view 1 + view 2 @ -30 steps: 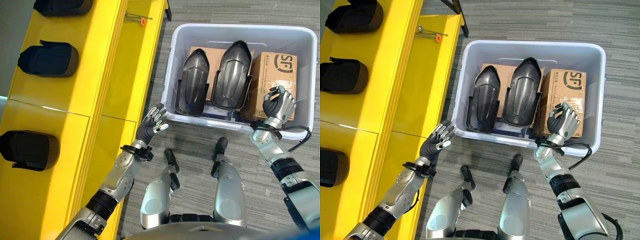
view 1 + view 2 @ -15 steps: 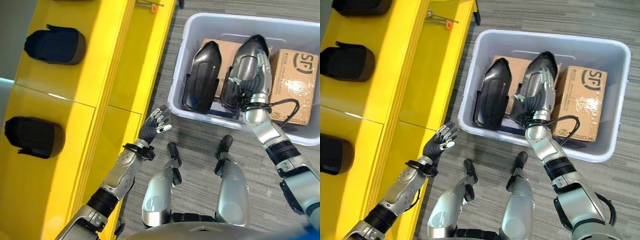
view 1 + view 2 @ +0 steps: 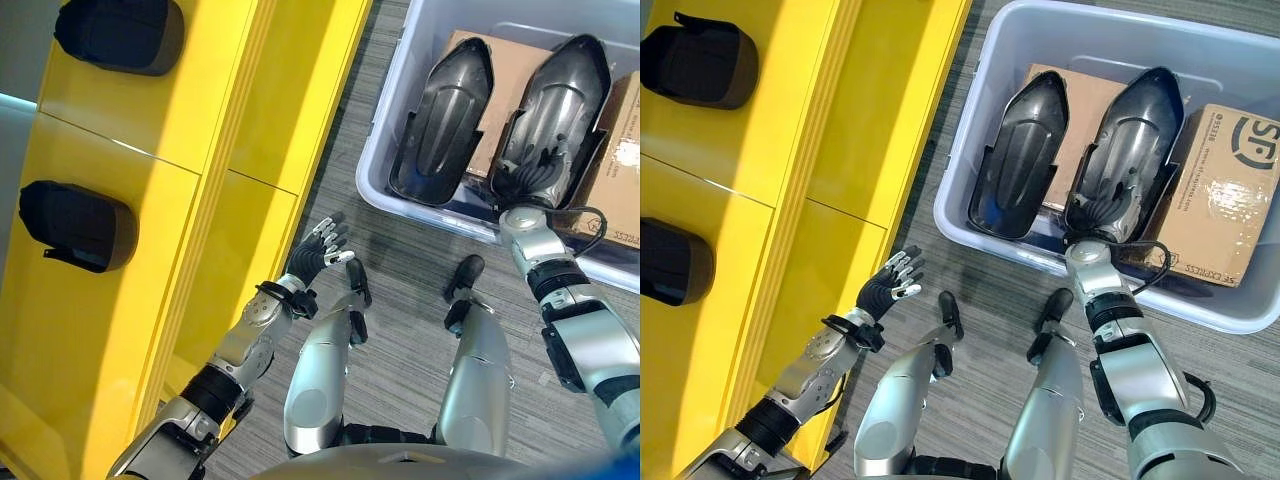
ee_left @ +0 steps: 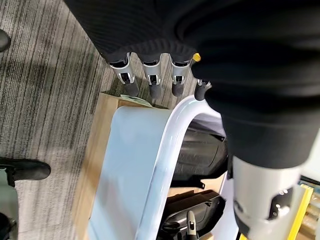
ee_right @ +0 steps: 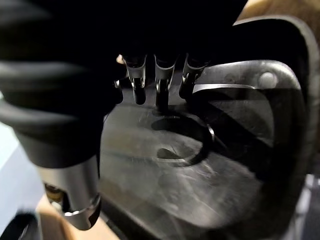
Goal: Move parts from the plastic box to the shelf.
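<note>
Right hand [image 3: 1102,208] reaches with straight fingers into the glossy black moulded shell [image 3: 1127,140] at two o'clock, in the pale plastic box [image 3: 970,140]; left hand [image 3: 887,290] hovers open.

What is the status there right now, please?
Right hand open inside the right black part, in the plastic box. Left hand open, idle beside the yellow shelf. Nothing blocking.

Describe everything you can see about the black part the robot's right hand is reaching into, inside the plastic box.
The black part is a long, glossy, dark shell, pointed at its far end and hollow like a scoop, apparently moulded plastic. It lies tilted in the plastic box, propped over a cardboard box, beside a second similar part. The right hand reaches into its near end, fingers in the hollow; they are open, not gripping it.
</note>
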Available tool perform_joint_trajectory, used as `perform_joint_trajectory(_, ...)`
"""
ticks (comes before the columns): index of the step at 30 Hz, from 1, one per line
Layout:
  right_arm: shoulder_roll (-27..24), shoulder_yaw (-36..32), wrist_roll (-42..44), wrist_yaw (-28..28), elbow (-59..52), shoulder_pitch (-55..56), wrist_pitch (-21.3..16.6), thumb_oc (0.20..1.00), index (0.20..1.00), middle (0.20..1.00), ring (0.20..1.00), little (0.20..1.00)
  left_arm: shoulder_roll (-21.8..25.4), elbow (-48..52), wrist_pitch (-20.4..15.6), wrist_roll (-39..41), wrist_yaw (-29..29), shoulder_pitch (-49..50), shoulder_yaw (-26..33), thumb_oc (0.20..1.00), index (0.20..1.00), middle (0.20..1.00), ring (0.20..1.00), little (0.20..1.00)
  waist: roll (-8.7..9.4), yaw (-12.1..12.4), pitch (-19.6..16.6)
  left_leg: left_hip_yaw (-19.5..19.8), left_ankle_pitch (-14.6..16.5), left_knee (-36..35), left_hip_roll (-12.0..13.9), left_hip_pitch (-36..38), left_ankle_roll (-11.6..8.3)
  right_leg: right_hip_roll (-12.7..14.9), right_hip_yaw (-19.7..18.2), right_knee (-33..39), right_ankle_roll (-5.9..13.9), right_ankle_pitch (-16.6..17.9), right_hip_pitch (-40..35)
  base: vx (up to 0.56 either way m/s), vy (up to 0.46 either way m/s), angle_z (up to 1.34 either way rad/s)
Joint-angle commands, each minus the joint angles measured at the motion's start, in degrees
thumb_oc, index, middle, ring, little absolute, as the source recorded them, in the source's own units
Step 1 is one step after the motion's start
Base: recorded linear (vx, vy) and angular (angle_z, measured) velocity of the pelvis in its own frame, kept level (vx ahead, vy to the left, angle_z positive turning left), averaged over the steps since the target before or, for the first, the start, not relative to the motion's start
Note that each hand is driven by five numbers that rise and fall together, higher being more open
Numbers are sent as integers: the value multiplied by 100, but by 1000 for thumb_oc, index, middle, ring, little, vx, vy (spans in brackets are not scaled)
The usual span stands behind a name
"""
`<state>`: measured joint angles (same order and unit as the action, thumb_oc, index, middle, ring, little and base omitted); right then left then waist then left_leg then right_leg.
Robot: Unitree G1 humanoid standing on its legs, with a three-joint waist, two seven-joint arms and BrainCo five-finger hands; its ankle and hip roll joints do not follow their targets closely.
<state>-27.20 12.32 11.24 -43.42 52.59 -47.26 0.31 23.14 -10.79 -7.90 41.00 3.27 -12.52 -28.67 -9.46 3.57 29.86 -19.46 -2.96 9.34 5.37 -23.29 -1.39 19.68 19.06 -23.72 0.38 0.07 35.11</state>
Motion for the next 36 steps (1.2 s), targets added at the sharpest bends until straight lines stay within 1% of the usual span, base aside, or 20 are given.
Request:
perform_joint_trajectory(1, -208, 86, 299, 91, -210, -102, -108, 1000, 1000, 1000, 1000, 1000, -122, 478, -342, -98, -111, 119, -155, 1000, 1000, 1000, 1000, 1000, -448, -151, -7, 111, 583, 735, 290, -417, -161, -27, -489, -559, 440, -758, -70, -2, 53, -9)
perform_joint_trajectory(5, -259, 157, 574, 1157, -86, -94, -93, 1000, 1000, 1000, 1000, 1000, -123, 532, -294, -50, -139, 67, -182, 1000, 1000, 1000, 1000, 1000, -543, -173, -7, 53, 591, 762, 283, -512, -158, 6, -547, -636, 404, -813, 80, -9, 37, -4)
perform_joint_trajectory(6, -281, 206, 519, 1275, -86, -120, -1, 1000, 1000, 1000, 1000, 1000, -107, 541, -275, -34, -146, 68, -176, 1000, 1000, 1000, 1000, 1000, -553, -163, -7, 49, 591, 783, 287, -543, -160, 13, -551, -674, 394, -824, 118, 0, 0, 0)
perform_joint_trajectory(8, -343, 360, 398, 1404, -79, -207, -21, 1000, 1000, 1000, 1000, 1000, -79, 566, -218, -11, -137, 60, -150, 1000, 1000, 1000, 1000, 1000, -559, -138, -7, 50, 591, 829, 298, -614, -164, 25, -551, -737, 381, -834, 201, -21, -21, 3)
perform_joint_trajectory(11, -465, 619, 383, 1996, 81, -573, 195, 1000, 1000, 1000, 1000, 1000, -9, 639, -117, -3, -96, 45, -129, 1000, 1000, 1000, 1000, 1000, -584, -51, -7, 85, 582, 867, 303, -738, -167, 42, -517, -853, 350, -868, 338, -49, -40, 2)
perform_joint_trajectory(14, -520, 845, 272, 2460, 289, -922, 117, 1000, 1000, 1000, 1000, 1000, 30, 661, -106, -18, -20, 44, -139, 1000, 1000, 1000, 1000, 1000, -610, 38, -7, 128, 562, 885, 304, -810, -183, 65, -475, -929, 328, -897, 398, -60, -42, 1)
perform_joint_trajectory(15, -534, 1032, 209, 2924, 313, -1131, 70, 1000, 1000, 1000, 1000, 1000, 66, 726, -73, -33, 6, 57, -143, 1000, 1000, 1000, 1000, 1000, -620, 105, -7, 158, 550, 905, 308, -849, -190, 91, -440, -989, 316, -914, 433, -51, -40, 5)
perform_joint_trajectory(16, -533, 1043, 203, 2949, 317, -1146, 63, 1000, 1000, 1000, 1000, 1000, 66, 732, -68, -34, 5, 57, -139, 1000, 1000, 1000, 1000, 1000, -621, 106, -7, 162, 550, 908, 308, -855, -190, 93, -438, -994, 315, -916, 437, -58, -51, 7)
perform_joint_trajectory(19, -400, 1501, 308, 3749, 78, -1400, 241, 1000, 1000, 1000, 1000, 1000, 124, 869, 14, -86, 121, 163, -79, 1000, 1000, 1000, 1000, 1000, -622, 221, -7, 178, 496, 884, 323, -845, -208, 138, -368, -1062, 295, -929, 431, -40, -41, 8)
perform_joint_trajectory(20, -361, 1581, 308, 3903, -9, -1413, 261, 1000, 1000, 1000, 1000, 1000, 137, 905, 28, -65, 157, 200, -59, 1000, 1000, 1000, 1000, 1000, -623, 241, -7, 179, 483, 876, 326, -837, -213, 146, -357, -1075, 292, -931, 425, -28, -28, 4)
perform_joint_trajectory(25, -93, 1779, 500, 4060, -620, -1312, 482, 1000, 1000, 1000, 1000, 1000, 193, 1167, 107, 93, 341, 366, 76, 1000, 1000, 1000, 1000, 1000, -618, 298, -7, 179, 448, 817, 321, -762, -213, 165, -316, -1068, 285, -939, 353, 0, 0, 0)
perform_joint_trajectory(26, -30, 1808, 408, 4016, -756, -1265, 544, 1000, 1000, 1000, 1000, 1000, 233, 1218, 139, 71, 367, 376, 105, 1000, 1000, 1000, 1000, 1000, -605, 306, -7, 177, 440, 801, 323, -744, -217, 164, -306, -1047, 293, -926, 333, 0, 0, 0)
perform_joint_trajectory(28, 121, 1894, 229, 3558, -989, -1131, 671, 1000, 1000, 1000, 1000, 1000, 240, 1257, 164, -81, 389, 409, 151, 1000, 1000, 1000, 1000, 1000, -585, 309, -7, 160, 427, 786, 333, -714, -208, 161, -300, -1034, 303, -897, 318, -14, -16, 2)
perform_joint_trajectory(30, 166, 1910, 129, 3339, -973, -1083, 633, 1000, 1000, 1000, 1000, 1000, 237, 1233, 159, -87, 437, 432, 169, 1000, 1000, 1000, 1000, 1000, -580, 308, -7, 152, 421, 774, 336, -704, -207, 152, -304, -1013, 301, -888, 304, 0, 0, 0)
perform_joint_trajectory(31, 193, 1878, -349, 2720, -983, -1005, 476, 1000, 1000, 1000, 1000, 1000, 215, 1170, 99, -74, 459, 440, 160, 1000, 1000, 1000, 1000, 1000, -578, 285, -7, 130, 415, 764, 347, -702, -198, 145, -323, -1003, 305, -863, 315, 0, 0, 0)
perform_joint_trajectory(32, 197, 1865, -549, 2376, -993, -986, 393, 1000, 1000, 1000, 1000, 1000, 197, 1161, 96, -82, 475, 446, 161, 1000, 1000, 1000, 1000, 1000, -576, 278, -7, 121, 417, 761, 353, -696, -196, 146, -328, -993, 309, -857, 311, 0, 0, 0)
perform_joint_trajectory(33, 154, 1830, -1069, 1710, -985, -998, 251, 1000, 1000, 1000, 1000, 1000, 177, 1142, 65, -88, 467, 446, 135, 1000, 1000, 1000, 1000, 1000, -579, 259, -7, 109, 423, 764, 362, -692, -189, 147, -343, -974, 318, -843, 307, -10, 32, 4)
perform_joint_trajectory(34, 33, 1740, -2076, 577, -1020, -1046, 56, 1000, 1000, 1000, 1000, 1000, 149, 1129, 4, -89, 428, 447, 85, 1000, 1000, 1000, 1000, 1000, -589, 221, -7, 92, 438, 757, 363, -678, -177, 131, -369, -915, 339, -815, 294, -7, 84, 3)
perform_joint_trajectory(35, -181, 1548, -2793, -25, -1563, -1067, -211, 1000, 1000, 1000, 1000, 1000, 100, 1088, -148, -43, 271, 461, -12, 1000, 1000, 1000, 1000, 1000, -585, 120, -7, 79, 440, 747, 364, -678, -169, 96, -410, -859, 373, -787, 295, -2, 86, 2)
perform_joint_trajectory(36, -200, 1509, -2950, -79, -1694, -1041, -235, 1000, 1000, 1000, 1000, 1000, 95, 1081, -167, -33, 245, 457, -29, 1000, 1000, 1000, 1000, 1000, -583, 107, -7, 74, 439, 742, 363, -672, -169, 90, -421, -850, 380, -783, 294, 19, 125, -1)
